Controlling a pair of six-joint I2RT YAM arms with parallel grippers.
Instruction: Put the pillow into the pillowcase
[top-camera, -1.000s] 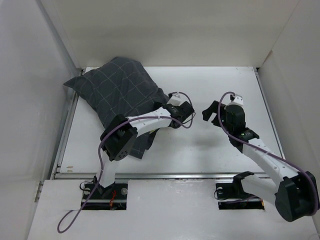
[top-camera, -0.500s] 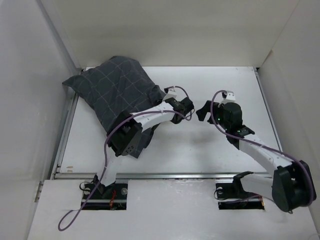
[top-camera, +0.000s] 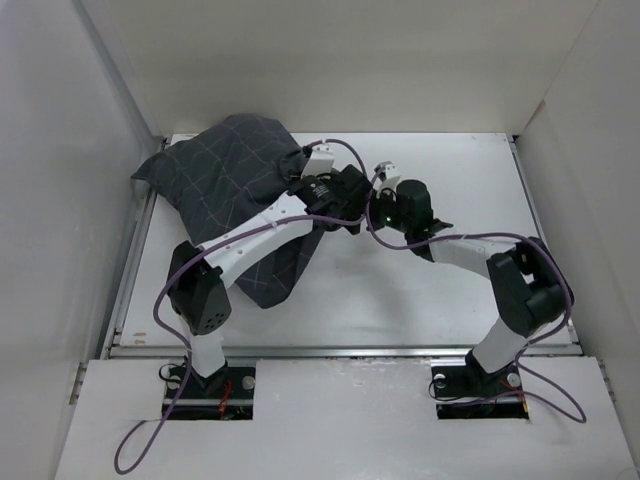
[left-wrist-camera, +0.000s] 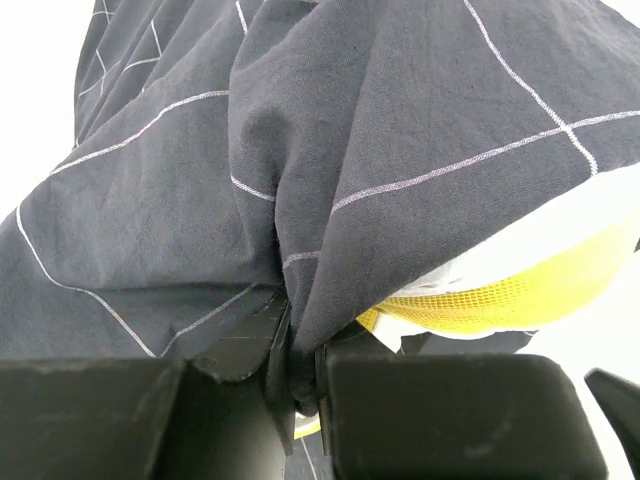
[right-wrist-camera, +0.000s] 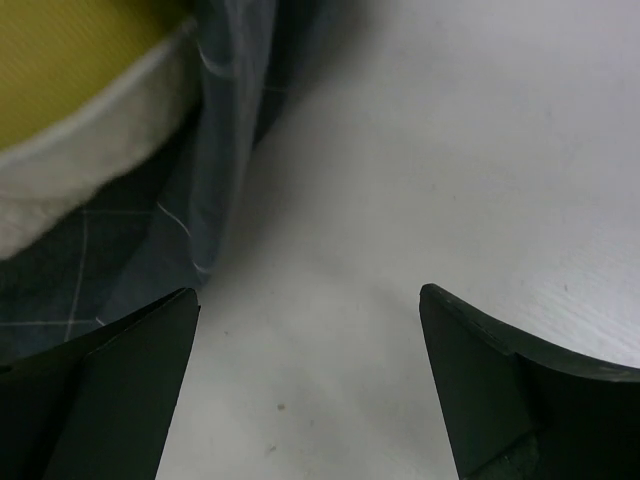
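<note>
Since a second ago the right gripper (top-camera: 383, 203) has swung across the table (top-camera: 450, 300) from open ground on its own side to just beside the left gripper (top-camera: 338, 192). The left gripper has drawn a little farther from the bases, its elbow dropping toward the near edge. Behind both grippers the white tabletop is bare up to the metal rail (top-camera: 350, 350), apart from a loose flap of the pillowcase (top-camera: 225, 180) lying under the left arm. The left gripper is clamped narrow on a gathered fold at the pillowcase's open hem; in the left wrist view the cloth runs straight in between the closed fingers (left-wrist-camera: 430, 420). Just right of that pinch, under the hem, the pillow (left-wrist-camera: 500, 290) shows its yellow band and a strip of white, the rest covered by cloth. The right gripper stands wide, holding nothing, its fingers (right-wrist-camera: 130, 390) low over bare table. Ahead and left of them lie the hem and the pillow's yellow edge, ahead and right only white surface. Beyond the left gripper the filled pillowcase bulges into the far left corner, against the left wall (top-camera: 60, 200) and near the back wall (top-camera: 350, 70). Right of the right gripper the table lies free out to the right wall (top-camera: 590, 150).
</note>
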